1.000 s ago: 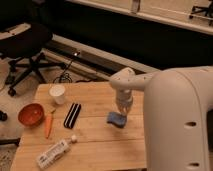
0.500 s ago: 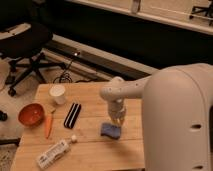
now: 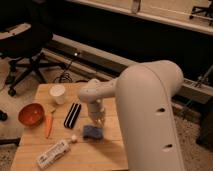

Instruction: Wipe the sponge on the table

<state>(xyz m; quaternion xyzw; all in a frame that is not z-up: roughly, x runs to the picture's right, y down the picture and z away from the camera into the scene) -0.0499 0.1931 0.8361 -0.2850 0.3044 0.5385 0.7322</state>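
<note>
One arm (image 3: 145,100) bends down over your worktop (image 3: 95,156). Its gripper (image 3: 98,121) meets the sponge (image 3: 92,132) at the sponge's 12 o'clock edge, fingers closed tight and pinching it. The sponge lies flat near the worktop's middle. A black block (image 3: 73,115) is at its 10 o'clock, a tube (image 3: 52,153) at 8, and a carrot (image 3: 49,125) and bowl (image 3: 31,114) at 9.

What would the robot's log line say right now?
task: wipe table | gripper: shut on sponge, near table middle | sponge: lying on table | nearby: black block, white tube
</note>
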